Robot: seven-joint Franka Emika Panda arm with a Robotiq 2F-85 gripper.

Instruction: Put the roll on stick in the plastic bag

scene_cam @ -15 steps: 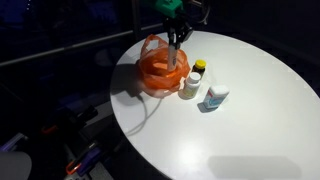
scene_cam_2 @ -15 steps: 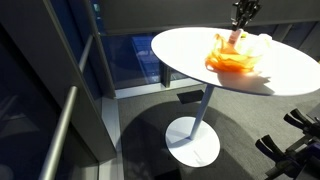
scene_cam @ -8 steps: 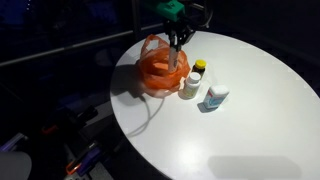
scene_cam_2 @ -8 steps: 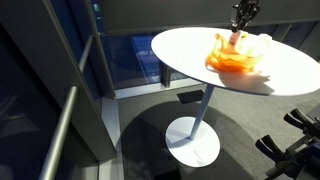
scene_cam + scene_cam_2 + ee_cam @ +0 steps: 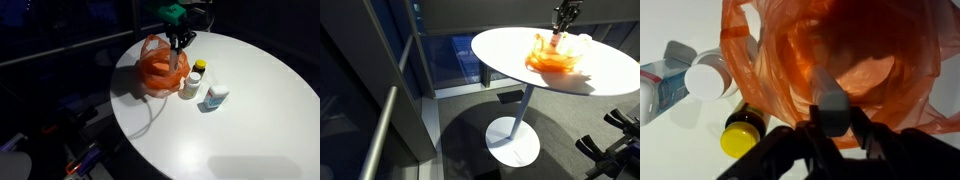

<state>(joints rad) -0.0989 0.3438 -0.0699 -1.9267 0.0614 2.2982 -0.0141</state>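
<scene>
The plastic bag (image 5: pixel 155 72) sits far left on the bench (image 5: pixel 230 130). The pincer (image 5: pixel 178 44) hangs over its mouth, gripping the roll on stick (image 5: pixel 830 92), which points down into the bag. Just right of the bag stands a bottle (image 5: pixel 198 68), with a jar (image 5: pixel 190 87) nearer and a squat container (image 5: pixel 215 96) rightmost.

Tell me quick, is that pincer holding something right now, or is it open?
Pincer: closed on the roll on stick, which it holds at the mouth of the plastic bag.
</scene>
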